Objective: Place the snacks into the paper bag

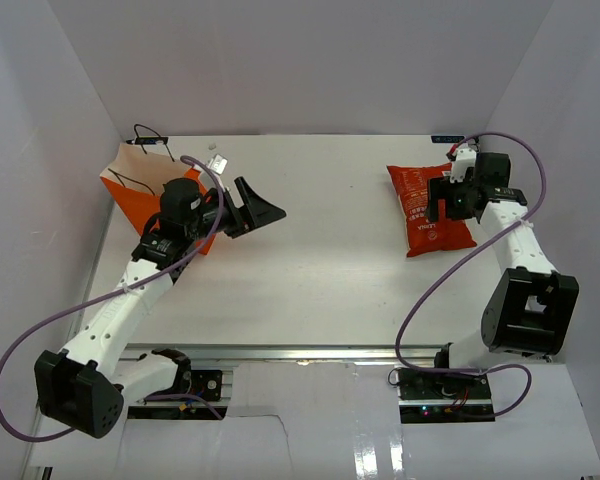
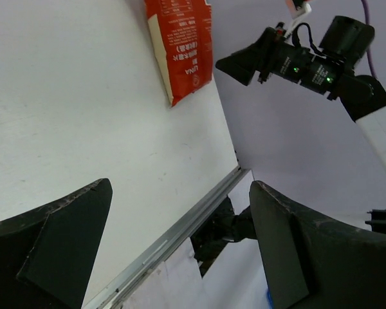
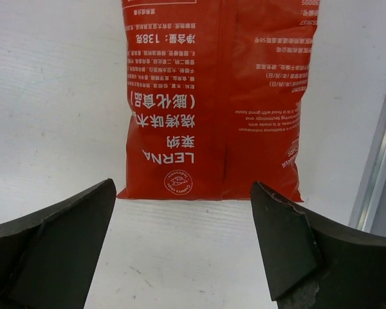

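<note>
Beneath wide-apart right fingers (image 3: 51, 244), a flat red-orange crisp packet (image 3: 219, 96), white print; left fingers (image 2: 58, 244) apart too.

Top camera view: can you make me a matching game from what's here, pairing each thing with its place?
1 paper bag
2 crisp packet
3 left fingers
4 right fingers

A open, over the red packet
B far left on the table
C lying flat, far right
D open, beside the orange bag

Pairs: 1-B, 2-C, 3-D, 4-A
</note>
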